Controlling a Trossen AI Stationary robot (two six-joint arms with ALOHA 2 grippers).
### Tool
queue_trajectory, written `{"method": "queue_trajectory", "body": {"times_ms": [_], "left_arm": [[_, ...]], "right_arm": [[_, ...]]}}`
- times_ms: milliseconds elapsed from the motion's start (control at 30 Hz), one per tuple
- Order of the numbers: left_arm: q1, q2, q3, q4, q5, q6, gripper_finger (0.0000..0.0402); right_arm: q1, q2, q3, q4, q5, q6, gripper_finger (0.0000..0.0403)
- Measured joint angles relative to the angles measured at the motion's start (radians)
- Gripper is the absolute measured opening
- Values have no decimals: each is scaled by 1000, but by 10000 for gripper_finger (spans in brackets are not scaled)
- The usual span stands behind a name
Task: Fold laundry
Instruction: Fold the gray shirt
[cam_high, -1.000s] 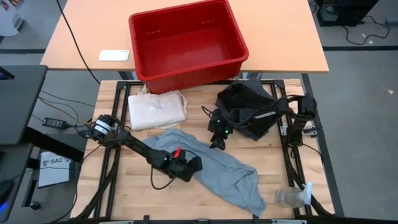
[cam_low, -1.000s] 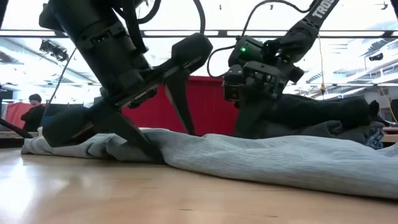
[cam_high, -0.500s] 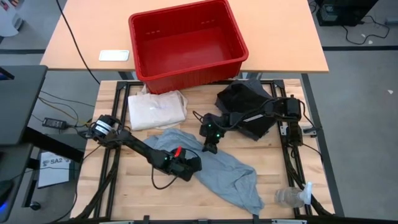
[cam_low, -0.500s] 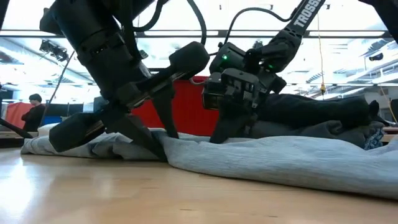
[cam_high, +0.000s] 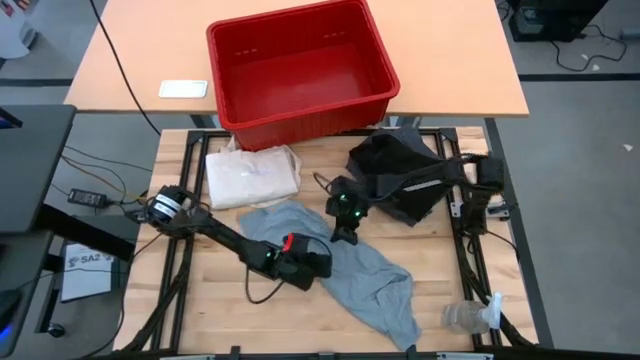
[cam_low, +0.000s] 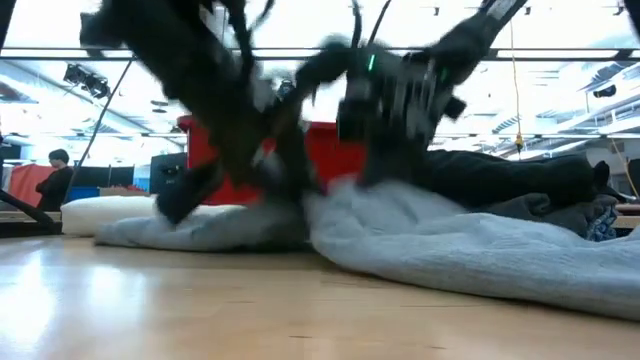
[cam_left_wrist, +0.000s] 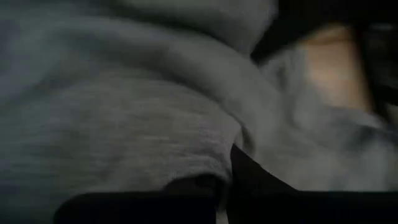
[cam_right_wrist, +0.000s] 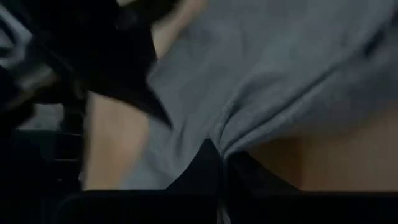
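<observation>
Across the lower middle of the high view, the light grey T-shirt lies crumpled on the wooden table, stretching from left of centre down toward the lower right of the frame. The left gripper sits at the shirt's middle, its fingers closed with grey cloth pinched between them; the left wrist view shows the fabric bunched up right against the closed dark fingertips. The right gripper is just above and to the right of it, at the shirt's upper edge, likewise closed on the cloth, and the right wrist view shows a fold of the shirt gathered at its closed tips with bare wood on either side. Seen from the low view, both arms are blurred and the grey shirt rises in a small peak at centre frame beneath them. A black garment lies heaped in the upper right of the table, apart from the shirt. A folded white cloth lies at the table's upper left, and a red plastic bin stands on the other table at the top of the frame. A clear bottle lies at the lower right corner.
</observation>
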Motion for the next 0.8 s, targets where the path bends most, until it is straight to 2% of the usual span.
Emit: {"method": "queue_trajectory", "body": {"times_ms": [200, 300, 467, 633, 800], "left_arm": [[-44, -88, 92, -84, -83, 152, 8], [-46, -145, 153, -138, -94, 287, 8], [-34, -230, 280, -421, -89, 429, 7], [7, -292, 416, -715, -88, 539, 7], [75, -341, 528, -909, -84, 648, 7]], "right_arm": [[15, -216, 0, -59, 44, 9, 13], [19, -304, 3, -60, 91, 27, 13], [10, -396, 2, -56, 179, 52, 13], [-16, -470, 3, -30, 314, 24, 13], [-71, -528, 4, 56, 326, 5, 13]]}}
